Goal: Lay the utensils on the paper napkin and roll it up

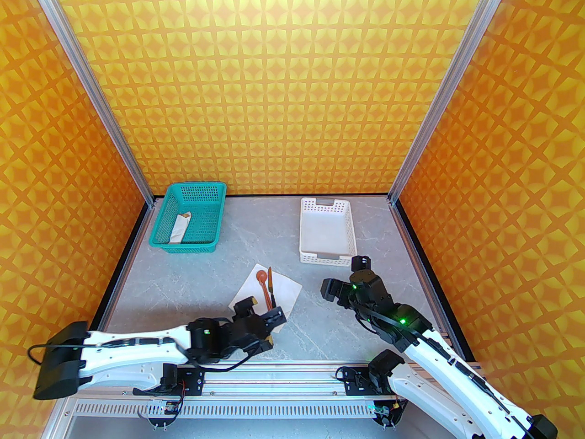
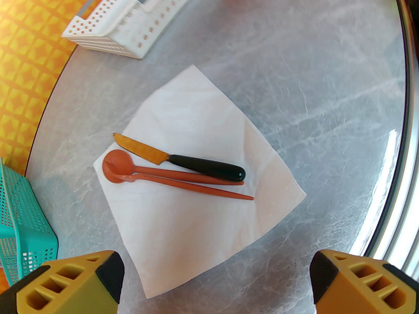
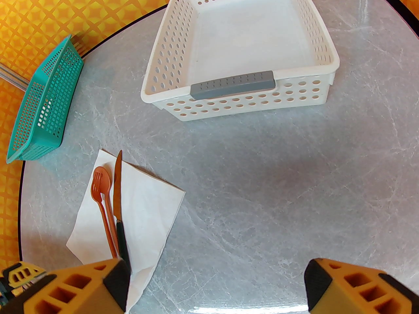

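The paper napkin (image 2: 196, 116) lies flat on the grey table with all three utensils diagonally across its middle. The knife (image 2: 203, 167) has an orange blade and a dark handle. Beside it is the reddish-brown spoon (image 2: 114, 162), and the orange fork (image 2: 209, 191) rests with its tines over the spoon's bowl. My left gripper (image 2: 216, 273) is open, hovering just off the napkin's near corner (image 1: 261, 318). My right gripper (image 3: 216, 286) is open and empty, to the right of the napkin (image 3: 147, 208) and in front of the white basket (image 1: 346, 276).
A white perforated basket (image 3: 232, 85) stands empty at the back right. A teal mesh basket (image 1: 189, 217) at the back left holds a white paper tube (image 1: 180, 227). Orange patterned walls enclose the table on three sides.
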`<state>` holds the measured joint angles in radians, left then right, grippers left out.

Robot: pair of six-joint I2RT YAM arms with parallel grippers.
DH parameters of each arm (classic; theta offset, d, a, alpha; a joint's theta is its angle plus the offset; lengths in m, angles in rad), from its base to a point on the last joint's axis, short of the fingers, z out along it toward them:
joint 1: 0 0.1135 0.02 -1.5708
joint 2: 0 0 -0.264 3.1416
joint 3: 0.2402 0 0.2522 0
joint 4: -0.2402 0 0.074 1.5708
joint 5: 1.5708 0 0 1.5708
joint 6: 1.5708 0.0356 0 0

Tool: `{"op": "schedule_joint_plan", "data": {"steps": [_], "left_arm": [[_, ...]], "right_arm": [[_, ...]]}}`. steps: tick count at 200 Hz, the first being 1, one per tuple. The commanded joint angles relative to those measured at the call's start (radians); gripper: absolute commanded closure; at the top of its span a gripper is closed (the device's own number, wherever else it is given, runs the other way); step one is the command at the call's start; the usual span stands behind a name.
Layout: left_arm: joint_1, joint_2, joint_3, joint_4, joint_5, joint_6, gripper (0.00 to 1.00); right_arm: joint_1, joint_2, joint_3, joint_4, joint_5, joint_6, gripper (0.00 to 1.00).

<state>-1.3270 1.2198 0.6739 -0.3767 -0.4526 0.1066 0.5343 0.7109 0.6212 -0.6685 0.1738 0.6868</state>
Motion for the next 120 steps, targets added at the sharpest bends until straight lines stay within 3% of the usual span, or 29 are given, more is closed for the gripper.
{"op": "schedule_joint_plan", "data": {"steps": [1, 78, 120], "left_arm": [[-0.015, 0.058, 0.051, 0.015, -0.031, 0.024, 0.01], [-0.024, 0.287, 0.190, -0.016, -0.032, 0.017, 0.01], [-0.026, 0.337, 0.210, -0.007, -0.032, 0.021, 0.01]], "right_arm": [[-0.007, -0.011, -0.011, 0.020, 0.017, 0.018, 0.07], [-0.006, -0.010, -0.015, 0.029, 0.010, 0.016, 0.06], [-0.007, -0.010, -0.020, 0.030, 0.012, 0.013, 0.06]]}}
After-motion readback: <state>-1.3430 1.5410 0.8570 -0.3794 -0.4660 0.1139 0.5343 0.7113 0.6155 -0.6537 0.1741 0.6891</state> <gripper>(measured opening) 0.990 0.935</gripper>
